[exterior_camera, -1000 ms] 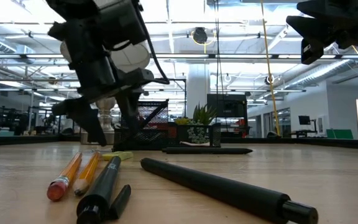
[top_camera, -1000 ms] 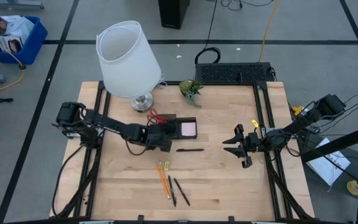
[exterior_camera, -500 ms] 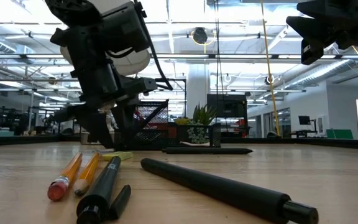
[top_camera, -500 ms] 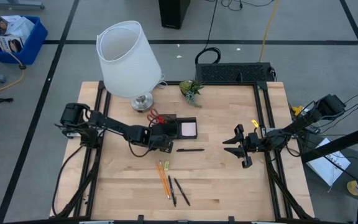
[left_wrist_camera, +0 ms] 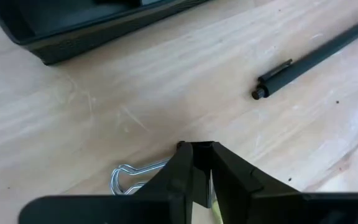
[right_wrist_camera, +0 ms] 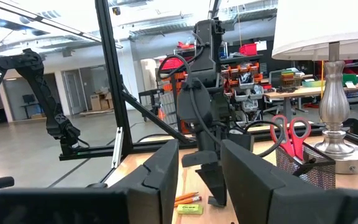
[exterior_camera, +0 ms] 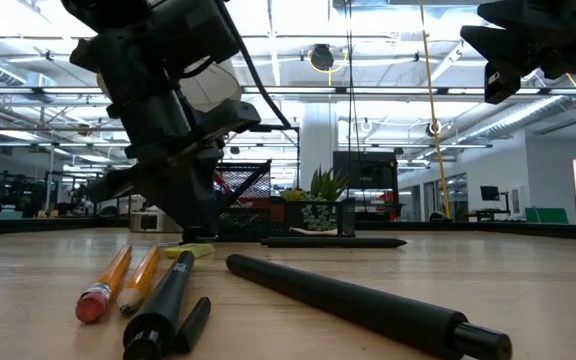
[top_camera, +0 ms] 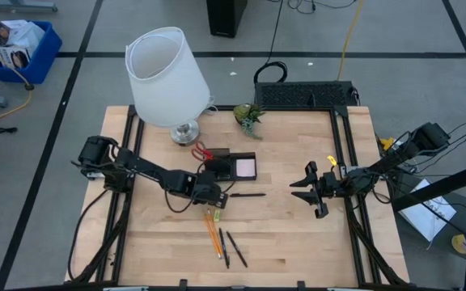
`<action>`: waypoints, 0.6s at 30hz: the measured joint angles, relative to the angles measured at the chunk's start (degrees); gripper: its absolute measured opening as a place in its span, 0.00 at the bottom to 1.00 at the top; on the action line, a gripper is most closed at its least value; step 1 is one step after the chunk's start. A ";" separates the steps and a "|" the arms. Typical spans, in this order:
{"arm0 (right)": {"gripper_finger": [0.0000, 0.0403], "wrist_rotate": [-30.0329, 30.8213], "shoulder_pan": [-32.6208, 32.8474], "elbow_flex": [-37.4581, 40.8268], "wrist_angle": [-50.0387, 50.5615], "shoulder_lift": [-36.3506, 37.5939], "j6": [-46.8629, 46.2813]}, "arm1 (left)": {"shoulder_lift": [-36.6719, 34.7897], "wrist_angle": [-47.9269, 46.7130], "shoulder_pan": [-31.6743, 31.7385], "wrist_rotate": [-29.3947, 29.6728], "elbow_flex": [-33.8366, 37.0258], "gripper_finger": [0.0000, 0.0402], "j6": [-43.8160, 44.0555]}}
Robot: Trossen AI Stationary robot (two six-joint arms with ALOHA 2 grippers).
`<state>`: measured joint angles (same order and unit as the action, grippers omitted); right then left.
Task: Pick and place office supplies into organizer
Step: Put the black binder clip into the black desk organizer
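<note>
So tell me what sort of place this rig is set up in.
Likely a robotics lab or workshop: a wooden table on taped concrete floor, another robot arm on a stand, and shelves of parts bins behind.

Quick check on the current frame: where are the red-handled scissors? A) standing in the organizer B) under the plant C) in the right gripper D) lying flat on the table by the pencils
A: the red-handled scissors stand handles-up at the lamp-side end of the organizer, while the right gripper hangs apart from them on the other side of the table.
</note>
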<state>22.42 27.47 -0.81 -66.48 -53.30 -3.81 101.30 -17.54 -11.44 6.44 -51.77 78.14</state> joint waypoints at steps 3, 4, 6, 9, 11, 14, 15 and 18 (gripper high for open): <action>0.29 -0.01 0.01 -0.01 -0.02 -0.01 0.02 | 0.02 -0.12 -0.04 0.77 -0.20 0.13 -0.83; 0.29 -0.01 -0.01 -0.01 0.00 0.01 0.01 | 0.00 -0.20 -0.04 0.77 -0.41 0.13 -1.17; 0.29 0.00 0.01 -0.01 -0.01 0.01 0.00 | 0.00 -0.68 -0.04 0.88 -1.04 0.13 -2.11; 0.29 -0.01 0.00 -0.01 -0.04 0.01 0.00 | -0.37 -1.85 -0.27 1.20 -2.13 0.13 -3.41; 0.29 -0.01 -0.01 -0.01 0.00 -0.02 -0.01 | -0.35 -2.37 -0.35 1.98 -2.99 0.13 -4.42; 0.29 0.00 0.01 -0.01 0.02 -0.01 0.01 | -0.86 -4.84 -0.37 2.42 -4.65 0.12 -6.06; 0.29 0.00 0.00 0.00 -0.01 -0.02 0.01 | -1.02 -5.09 -0.37 2.74 -5.19 0.12 -6.10; 0.29 0.01 -0.01 -0.01 0.00 0.00 -0.01 | -1.26 -6.39 -0.45 3.79 -6.78 0.12 -7.13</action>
<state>22.43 27.46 -0.82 -66.48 -53.30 -3.81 100.03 -23.93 -11.90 10.23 -58.55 71.01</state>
